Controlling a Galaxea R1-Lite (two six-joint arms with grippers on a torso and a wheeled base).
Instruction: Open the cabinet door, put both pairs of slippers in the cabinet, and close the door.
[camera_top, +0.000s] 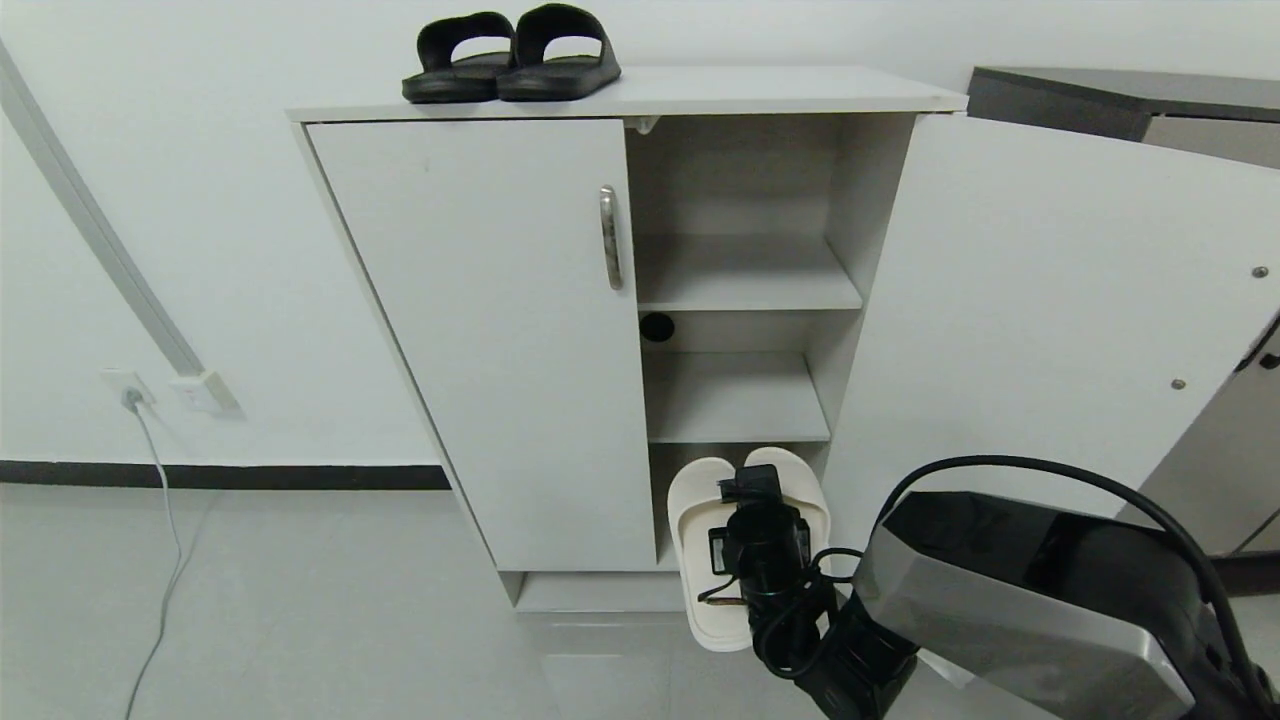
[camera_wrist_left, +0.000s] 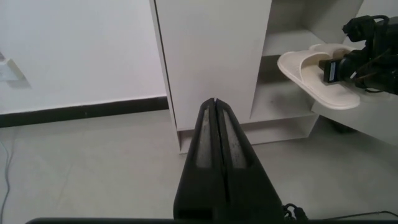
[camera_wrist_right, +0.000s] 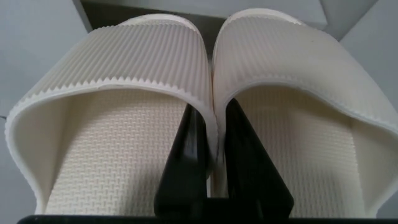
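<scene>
Right pincer (camera_wrist_right: 214, 134) clamps white slippers (camera_top: 695, 520) above grey floor (camera_top: 300, 620) — left pincer (camera_wrist_left: 214, 102) closed.

Straps of the white slippers (camera_top: 690, 520) behind the right tool (camera_wrist_right: 213, 118); open door (camera_top: 1050, 320) partly off-frame.

Black slippers (camera_top: 510, 60), solid matte, no pattern. The cabinet (camera_top: 480, 350) is plain white with a silver handle (camera_top: 610, 238). The cream slippers (camera_wrist_right: 124, 81) show finely ribbed straps and dimpled, woven-looking footbeds. Right gripper (camera_wrist_right: 214, 118) is glossy black. Floor (camera_top: 250, 600) pale grey, skirting stripe (camera_top: 200, 475) black.
</scene>
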